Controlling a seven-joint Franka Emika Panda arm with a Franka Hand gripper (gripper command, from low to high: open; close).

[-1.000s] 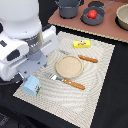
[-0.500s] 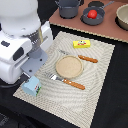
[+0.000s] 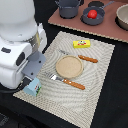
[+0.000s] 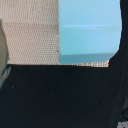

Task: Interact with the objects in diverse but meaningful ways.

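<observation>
1. The Franka arm [image 3: 17, 30] is cased in smooth, glossy white shells with rounded, bulging contours; it fills the exterior view's left.
2. A dark grey band [image 3: 30, 40] runs between two white shell sections, marking a joint seam.
3. A black oval inset [image 3: 21, 59] sits on the lower white housing.
4. A flat, light grey plate-like part [image 3: 34, 63] with squared edges is fixed beside the white housing.
5. A thin black cable [image 3: 10, 90] curves out below the lowest white shell.
6. In the wrist view, a blurred pale grey-green part [image 4: 3, 55] shows at the frame edge; what it is cannot be told.
</observation>
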